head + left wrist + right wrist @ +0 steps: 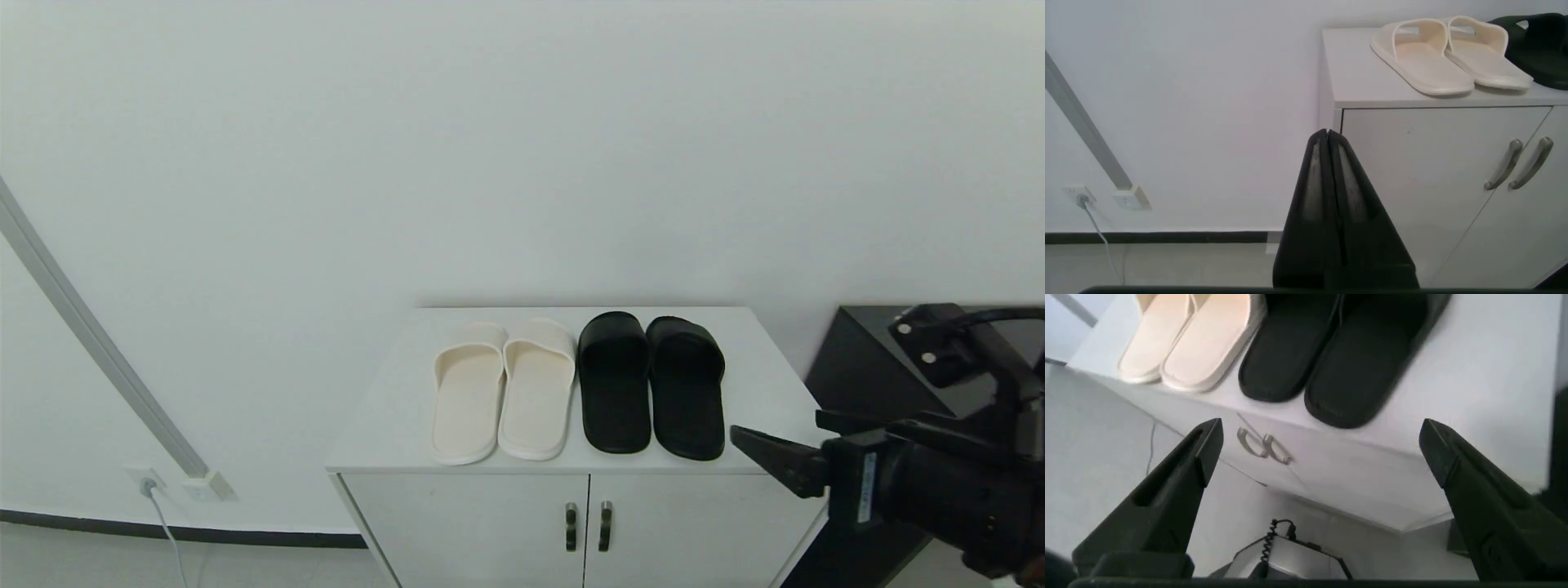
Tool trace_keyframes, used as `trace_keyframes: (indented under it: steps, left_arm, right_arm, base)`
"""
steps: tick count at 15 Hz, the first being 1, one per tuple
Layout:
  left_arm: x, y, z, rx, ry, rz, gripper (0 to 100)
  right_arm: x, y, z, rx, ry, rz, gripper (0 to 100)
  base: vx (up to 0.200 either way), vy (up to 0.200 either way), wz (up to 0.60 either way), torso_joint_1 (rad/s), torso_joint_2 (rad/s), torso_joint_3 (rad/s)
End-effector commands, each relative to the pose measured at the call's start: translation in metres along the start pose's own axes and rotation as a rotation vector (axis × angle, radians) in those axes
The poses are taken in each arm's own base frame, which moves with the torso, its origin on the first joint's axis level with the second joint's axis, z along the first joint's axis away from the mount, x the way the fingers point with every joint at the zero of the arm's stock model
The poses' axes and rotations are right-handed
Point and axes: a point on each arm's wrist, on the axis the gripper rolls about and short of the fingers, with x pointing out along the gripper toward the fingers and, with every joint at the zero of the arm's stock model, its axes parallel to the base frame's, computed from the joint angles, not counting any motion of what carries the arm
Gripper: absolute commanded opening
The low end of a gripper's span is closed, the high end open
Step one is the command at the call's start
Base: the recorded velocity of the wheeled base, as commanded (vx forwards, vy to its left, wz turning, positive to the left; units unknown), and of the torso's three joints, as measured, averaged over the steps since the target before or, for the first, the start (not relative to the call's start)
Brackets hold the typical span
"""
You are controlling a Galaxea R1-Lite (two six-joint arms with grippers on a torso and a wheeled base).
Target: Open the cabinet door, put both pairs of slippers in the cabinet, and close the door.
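Slippers [612, 384], 2 prs, on cabinet top [767, 376] by wall [522, 147]; left pincer [1328, 143] clenched, right pincer [1320, 433] released.

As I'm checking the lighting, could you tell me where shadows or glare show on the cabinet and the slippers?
Head view: soft, even light; a faint shadow on the wall behind the cabinet top; small glints on the door handles. Left wrist view: the white slippers cast faint shadows on the top. Right wrist view: the top is brightest, the black slippers dark, no glare.
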Motion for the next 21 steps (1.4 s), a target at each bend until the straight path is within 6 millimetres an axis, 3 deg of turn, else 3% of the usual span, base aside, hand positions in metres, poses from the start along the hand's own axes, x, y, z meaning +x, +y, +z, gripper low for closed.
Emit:
trace_keyframes:
  steps: [1,5,9,14,17,21]
  left_arm:
    - [0.0,0.0,0.0,-0.001,0.003,-0.001,0]
    - [0.0,0.0,0.0,-0.001,0.003,-0.001,0]
    - [0.0,0.0,0.0,0.0,0.003,-0.001,0]
    - [0.0,0.0,0.0,-0.001,0.001,-0.001,0]
    - [0.0,0.0,0.0,-0.001,0.003,-0.001,0]
    - [0.0,0.0,0.0,-0.003,0.003,-0.001,0]
  right_arm:
    - [0.047,0.028,0.002,0.002,0.039,-0.062,100]
    - [0.094,0.05,0.002,-0.016,0.003,-0.218,100]
    - [0.146,0.062,-0.013,-0.009,-0.069,-0.341,100]
    - [0.201,0.055,-0.015,0.021,-0.102,-0.417,100]
    - [0.223,0.044,-0.01,0.037,-0.117,-0.455,100]
    - [0.233,0.038,-0.007,0.015,-0.12,-0.475,100]
  base:
    - [0.0,0.0,0.0,0.0,0.0,0.0]
    - [0.0,0.0,0.0,0.0,0.0,0.0]
    - [0.0,0.0,0.0,0.0,0.0,0.0]
    - [0.0,0.0,0.0,0.0,0.0,0.0]
    - [0.0,0.0,0.0,0.0,0.0,0.0]
    - [0.0,0.0,0.0,0.0,0.0,0.0]
